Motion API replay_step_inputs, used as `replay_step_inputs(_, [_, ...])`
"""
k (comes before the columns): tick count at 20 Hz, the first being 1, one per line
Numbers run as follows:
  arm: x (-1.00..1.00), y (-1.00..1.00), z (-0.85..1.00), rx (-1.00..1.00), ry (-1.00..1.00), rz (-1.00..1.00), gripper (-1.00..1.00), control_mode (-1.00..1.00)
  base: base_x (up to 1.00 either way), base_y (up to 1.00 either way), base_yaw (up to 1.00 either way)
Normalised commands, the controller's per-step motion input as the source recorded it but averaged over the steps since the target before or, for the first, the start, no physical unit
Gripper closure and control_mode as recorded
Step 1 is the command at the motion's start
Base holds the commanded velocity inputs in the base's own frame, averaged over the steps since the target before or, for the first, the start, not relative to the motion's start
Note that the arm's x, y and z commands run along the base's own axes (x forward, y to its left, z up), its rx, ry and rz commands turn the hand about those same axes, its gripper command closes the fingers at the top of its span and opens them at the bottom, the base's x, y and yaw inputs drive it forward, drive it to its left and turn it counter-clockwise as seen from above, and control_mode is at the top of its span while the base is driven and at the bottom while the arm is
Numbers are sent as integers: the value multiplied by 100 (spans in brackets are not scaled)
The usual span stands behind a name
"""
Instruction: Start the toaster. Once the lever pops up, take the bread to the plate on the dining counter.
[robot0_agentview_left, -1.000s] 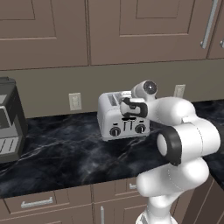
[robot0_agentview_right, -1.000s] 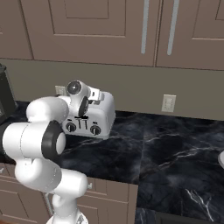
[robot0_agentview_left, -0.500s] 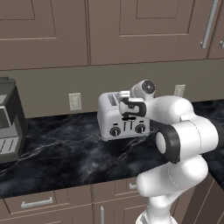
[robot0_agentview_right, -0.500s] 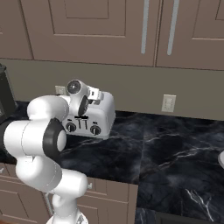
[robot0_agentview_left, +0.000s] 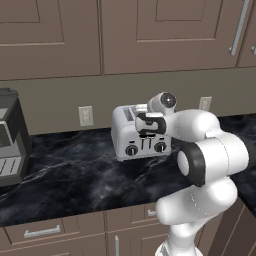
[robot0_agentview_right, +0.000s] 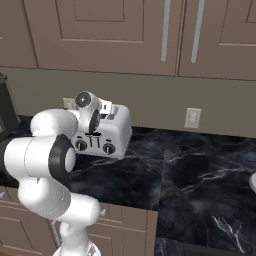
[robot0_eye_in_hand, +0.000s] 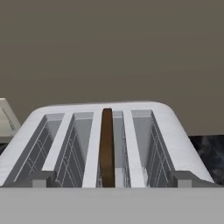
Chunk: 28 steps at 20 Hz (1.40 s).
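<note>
Right now the gripper (robot0_eye_in_hand: 112, 178) hangs just above the toaster (robot0_eye_in_hand: 105, 140), fingertips (robot0_eye_in_hand: 41, 178) spread wide and gripping nothing. Of its four slots, three look empty; the bread (robot0_eye_in_hand: 106, 146) stands on edge in the third from the left, poking above the top. Nothing carried yet, whole trip to the plate remains.

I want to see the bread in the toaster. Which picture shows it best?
The hand view: it looks down into the toaster slots, and the bread stands on edge in the third slot from the left. In both base views the arm covers much of the toaster's top, so I can't make out the bread there.
</note>
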Motion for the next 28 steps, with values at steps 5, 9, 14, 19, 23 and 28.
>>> replay_step_inputs(5, [7,0,0,0,0,0,-100,-100,0,0,0])
replay_step_inputs(9, [6,0,-1,0,0,0,-100,-100,0,0,0])
replay_step_inputs(14, [3,2,-4,0,0,0,-100,-100,0,0,0])
replay_step_inputs(19, [3,3,-9,0,1,0,-100,-100,0,0,0])
replay_step_inputs(23, [5,1,-13,0,1,0,-100,-100,0,0,0])
replay_step_inputs(28, [6,0,-12,0,1,0,-100,-100,0,0,0])
